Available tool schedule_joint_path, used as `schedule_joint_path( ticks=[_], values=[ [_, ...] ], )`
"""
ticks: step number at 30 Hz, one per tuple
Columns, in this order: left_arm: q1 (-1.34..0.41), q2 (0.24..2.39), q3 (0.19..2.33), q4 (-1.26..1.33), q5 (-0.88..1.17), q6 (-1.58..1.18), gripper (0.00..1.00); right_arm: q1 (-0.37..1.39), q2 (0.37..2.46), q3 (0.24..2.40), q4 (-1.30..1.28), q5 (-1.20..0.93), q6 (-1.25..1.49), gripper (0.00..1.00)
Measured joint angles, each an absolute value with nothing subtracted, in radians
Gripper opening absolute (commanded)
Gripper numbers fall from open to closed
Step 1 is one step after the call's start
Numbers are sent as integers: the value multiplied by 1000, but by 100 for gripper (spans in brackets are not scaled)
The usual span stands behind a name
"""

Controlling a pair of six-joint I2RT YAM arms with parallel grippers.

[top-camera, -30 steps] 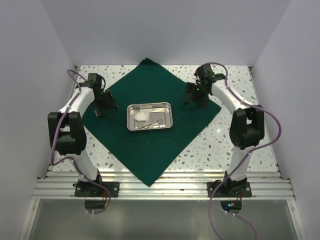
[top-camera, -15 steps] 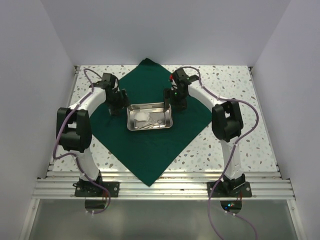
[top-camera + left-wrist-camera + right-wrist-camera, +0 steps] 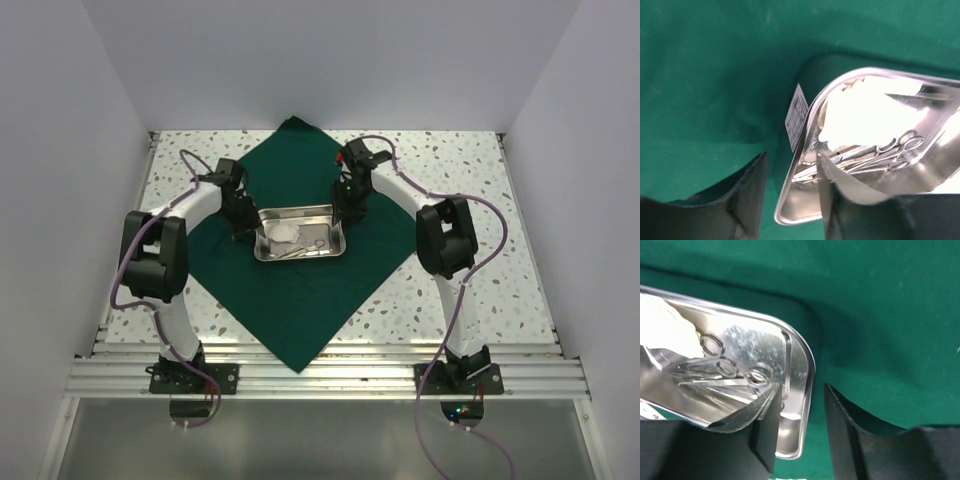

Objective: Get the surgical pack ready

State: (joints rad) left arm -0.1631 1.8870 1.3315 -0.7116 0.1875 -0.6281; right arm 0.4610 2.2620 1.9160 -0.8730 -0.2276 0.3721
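The dark green cloth (image 3: 300, 300) lies flat as a diamond, with the steel tray (image 3: 262, 236) at its centre. White gauze (image 3: 287, 234) and metal scissors (image 3: 312, 243) lie in the tray. My left gripper (image 3: 246, 222) is at the tray's left end. In the left wrist view the left gripper (image 3: 791, 165) is open, one finger inside the tray rim (image 3: 810, 115) and one outside, with gaps showing. My right gripper (image 3: 340, 212) is at the right end. The right gripper (image 3: 801, 390) also straddles the tray rim (image 3: 808, 370), open. Gauze (image 3: 865, 107) and scissor rings (image 3: 722, 367) show inside.
The speckled tabletop (image 3: 480, 170) surrounds the cloth, with white walls on three sides. An aluminium rail (image 3: 320, 375) carries both arm bases at the near edge. A white barcode label (image 3: 796, 117) is stuck on the tray's outer left wall.
Both arms have swung inward over the cloth to the tray's two ends. Their jaws have narrowed and now straddle the tray rims.
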Motion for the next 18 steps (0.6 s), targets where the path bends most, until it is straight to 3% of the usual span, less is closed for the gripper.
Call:
schedule_joint_path(
  ticks=[4, 18],
  values=[
    [-183, 1887, 1294, -692, 187, -654, 38, 461, 2288, 1950, -878, -227, 374, 31],
    [-187, 1887, 1262, -654, 189, -653, 12, 461, 2387, 2108, -962, -194, 376, 11]
  ],
)
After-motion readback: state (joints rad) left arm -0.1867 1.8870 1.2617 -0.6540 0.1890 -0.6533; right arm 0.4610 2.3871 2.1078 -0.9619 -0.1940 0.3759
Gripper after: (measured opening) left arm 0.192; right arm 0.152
